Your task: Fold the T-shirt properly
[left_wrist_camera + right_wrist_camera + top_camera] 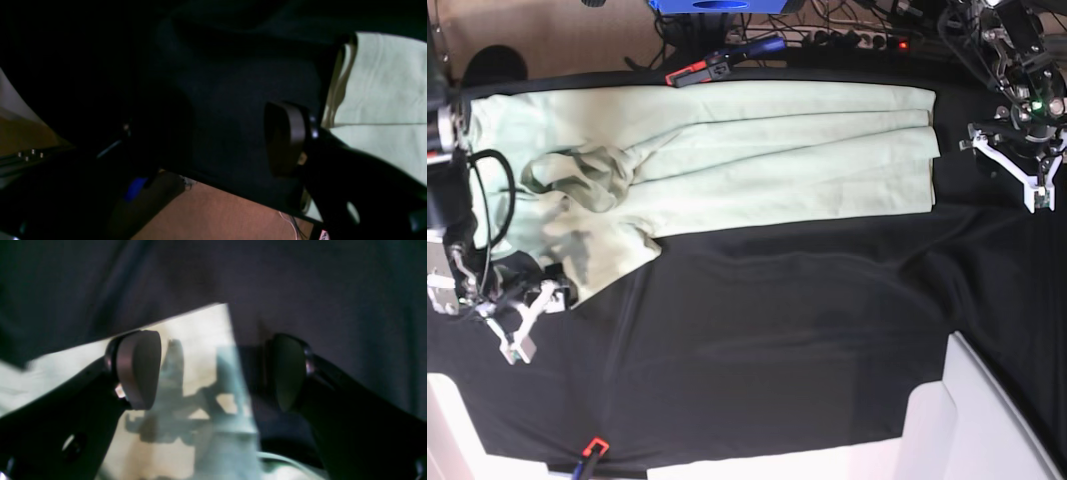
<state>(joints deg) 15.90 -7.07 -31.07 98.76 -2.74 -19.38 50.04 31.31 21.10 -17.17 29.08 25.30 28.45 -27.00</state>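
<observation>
- your t-shirt (pixel 757 160) is pale mint green, plain, no print; it lies along the 12 o'clock edge of the black table cloth (pixel 787 340) in base view, running from 9 to abt 2 o'clock.
- body looks partly folded lengthwise: long creases and overlapping layers run side to side, straight hem end at the 3 o'clock side.
- collar (pixel 577 172) sits toward 9 o'clock, rumpled and darker; a sleeve flap hangs down toward 7 o'clock.
- right gripper (pixel 217 373) is spread wide w/ nothing in it; one finger over the shirt's corner, the other over black cloth. whether it touches the fabric, you can't tell.
- left gripper (pixel 1017 165) hovers at 3 o'clock just past the hem, fingers apart, nothing held. in left wrist view only one fingertip (pixel 287 136) shows, over black cloth w/ the shirt edge beside it.
- red-and-black clamp (pixel 702 68) pins the cloth at 12 o'clock; another clamp (pixel 592 450) at 6 o'clock.
- no containers in view.
</observation>
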